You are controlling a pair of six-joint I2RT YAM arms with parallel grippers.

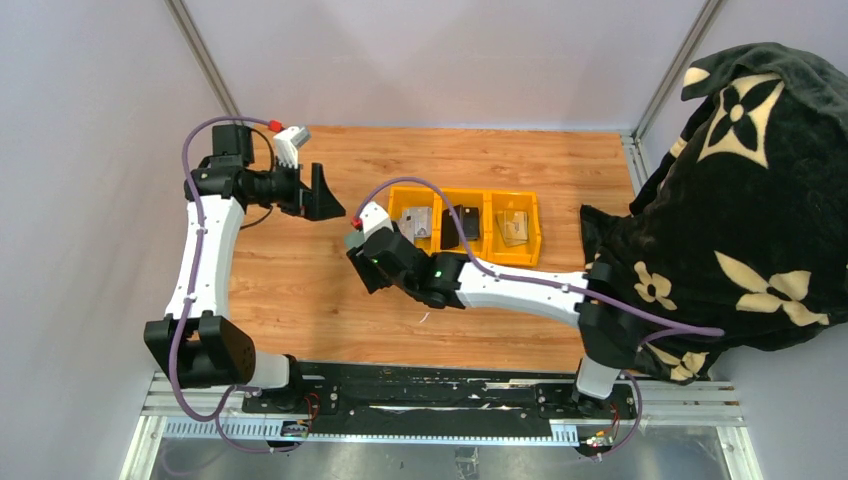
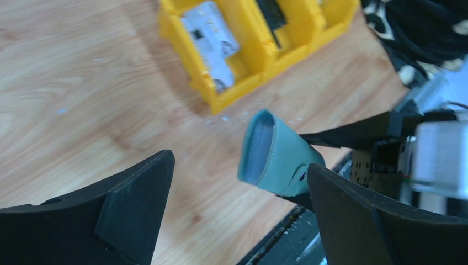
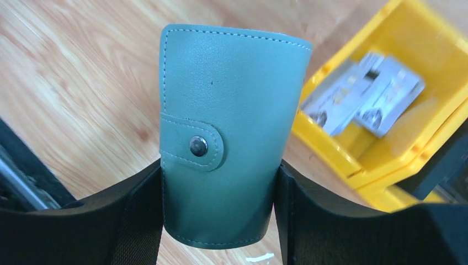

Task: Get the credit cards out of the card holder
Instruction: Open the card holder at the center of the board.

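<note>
**Right wrist view: holder pinched, snap fastened**

Right wrist view has the right gripper (image 3: 221, 218) clamped on the two long sides of the card holder (image 3: 232, 110), which stands up between the fingers clear of the table (image 3: 72, 83), its snap tab (image 3: 197, 146) buttoned and facing the camera. The left gripper (image 1: 325, 200) hangs with fingers spread wide and nothing in them, aimed at the holder's end from a short gap away.

Risks as I judge them: the squeeze bows the soft cover, so a push from the left fingers could slide the holder out of the grip. With the tab buttoned the pockets cannot fan, and tugging may drag the whole holder instead. From the left wrist, pale layers show in the open end — cards or pockets, I cannot tell.

Just beyond the right gripper sits the yellow bin (image 3: 342, 165), with silver credit cards (image 3: 361, 96) lying in its nearest compartment. Its wall crowds that side of the holder.
</note>
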